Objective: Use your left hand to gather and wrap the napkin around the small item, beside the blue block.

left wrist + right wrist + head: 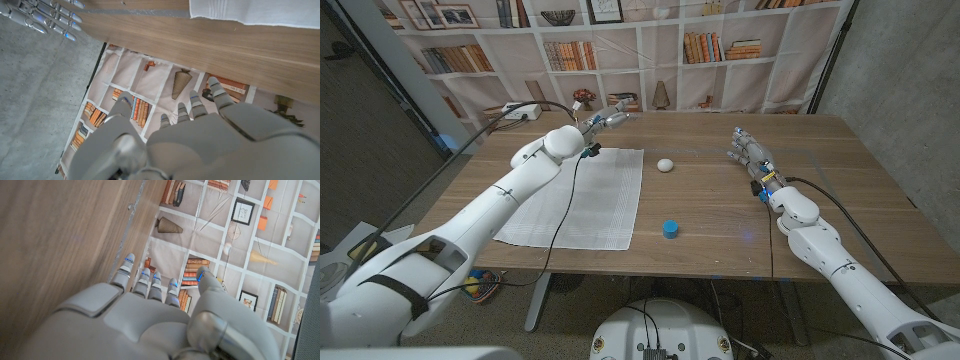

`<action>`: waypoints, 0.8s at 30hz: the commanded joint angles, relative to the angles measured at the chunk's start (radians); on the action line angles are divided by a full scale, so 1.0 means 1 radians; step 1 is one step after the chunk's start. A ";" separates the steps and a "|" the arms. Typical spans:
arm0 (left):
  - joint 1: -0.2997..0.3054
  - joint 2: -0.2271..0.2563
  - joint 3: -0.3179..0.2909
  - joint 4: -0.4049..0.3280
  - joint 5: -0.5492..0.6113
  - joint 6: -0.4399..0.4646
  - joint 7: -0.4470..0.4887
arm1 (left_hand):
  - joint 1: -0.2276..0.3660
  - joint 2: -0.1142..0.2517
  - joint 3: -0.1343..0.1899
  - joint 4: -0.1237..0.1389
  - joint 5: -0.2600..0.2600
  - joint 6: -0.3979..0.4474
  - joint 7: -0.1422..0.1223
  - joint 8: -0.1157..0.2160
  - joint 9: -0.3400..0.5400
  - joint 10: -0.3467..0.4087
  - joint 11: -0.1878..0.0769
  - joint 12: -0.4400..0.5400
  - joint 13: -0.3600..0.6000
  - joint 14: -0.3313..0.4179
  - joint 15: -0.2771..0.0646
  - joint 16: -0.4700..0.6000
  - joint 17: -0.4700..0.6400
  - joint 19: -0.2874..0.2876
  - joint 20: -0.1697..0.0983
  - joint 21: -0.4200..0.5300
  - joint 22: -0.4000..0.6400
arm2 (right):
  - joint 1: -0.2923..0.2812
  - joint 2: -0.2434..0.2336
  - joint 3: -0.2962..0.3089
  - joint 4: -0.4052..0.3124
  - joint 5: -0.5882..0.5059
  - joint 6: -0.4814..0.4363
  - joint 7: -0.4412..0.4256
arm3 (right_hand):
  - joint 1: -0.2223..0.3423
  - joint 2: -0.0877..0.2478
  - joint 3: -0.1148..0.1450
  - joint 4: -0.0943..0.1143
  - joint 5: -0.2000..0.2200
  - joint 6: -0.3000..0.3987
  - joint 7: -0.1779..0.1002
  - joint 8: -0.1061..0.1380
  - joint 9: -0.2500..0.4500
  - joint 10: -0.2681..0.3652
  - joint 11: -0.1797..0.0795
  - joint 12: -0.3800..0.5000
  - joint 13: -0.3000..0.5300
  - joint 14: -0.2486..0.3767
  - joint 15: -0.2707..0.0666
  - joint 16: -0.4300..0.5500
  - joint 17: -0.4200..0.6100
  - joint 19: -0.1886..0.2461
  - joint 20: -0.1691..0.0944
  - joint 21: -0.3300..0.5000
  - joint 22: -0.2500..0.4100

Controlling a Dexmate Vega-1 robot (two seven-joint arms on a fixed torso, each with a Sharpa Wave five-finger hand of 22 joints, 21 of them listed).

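Observation:
A white napkin (582, 200) lies spread flat on the left half of the wooden table (720, 215); a strip of the napkin (255, 11) also shows in the left wrist view. A small white round item (665, 165) sits on bare wood just past the napkin's far right corner. A small blue block (671, 228) stands nearer the front edge, right of the napkin. My left hand (605, 121) is raised above the napkin's far edge, fingers apart, holding nothing; the left hand (200, 135) points toward the backdrop. My right hand (748, 151) stays at the right with fingers extended and holds nothing.
A printed bookshelf backdrop (650, 50) hangs right behind the table's far edge. A power strip with cables (520, 112) sits at the far left corner. Bare wood stretches between the blue block and my right arm.

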 commanded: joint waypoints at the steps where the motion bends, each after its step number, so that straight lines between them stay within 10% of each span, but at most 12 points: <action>1: -0.058 0.009 0.074 -0.035 0.128 0.063 -0.067 | 0.015 -0.001 0.005 -0.004 0.003 -0.006 0.004 0.004 0.002 0.011 -0.007 0.008 0.002 0.010 0.000 0.004 0.003 0.007 0.001 0.006 0.002 | -0.016 -0.001 0.005 -0.015 0.001 0.005 -0.010 | 0.003 0.004 0.002 0.003 0.003 0.009 0.001 -0.001 0.002 0.011 -0.001 -0.002 0.003 0.010 0.001 0.004 0.004 -0.001 -0.003 0.000 0.006; 18: -0.138 -0.003 0.173 -0.052 0.291 0.102 -0.186 | 0.058 -0.004 0.019 -0.019 0.003 0.070 0.015 0.022 0.003 0.057 -0.028 0.020 0.003 0.061 -0.021 0.006 0.001 0.031 -0.007 0.016 0.003 | -0.039 0.001 0.010 -0.032 0.003 0.010 -0.029 | 0.003 0.007 0.002 0.003 0.003 0.019 0.003 -0.003 0.002 0.016 0.002 -0.004 0.004 0.019 0.003 0.008 0.006 0.003 -0.002 0.002 0.006; 24: -0.163 -0.015 0.206 -0.051 0.355 0.107 -0.218 | 0.082 -0.016 0.018 -0.019 0.001 0.181 0.057 0.047 0.006 0.103 -0.035 0.030 0.003 0.086 -0.035 0.001 0.001 0.045 -0.013 0.021 0.003 | -0.046 0.001 0.012 -0.037 0.005 0.011 -0.035 | 0.002 0.008 0.001 0.004 0.003 0.020 0.002 -0.004 0.002 0.018 0.000 -0.004 0.004 0.025 0.001 0.011 0.007 0.003 -0.002 0.002 0.007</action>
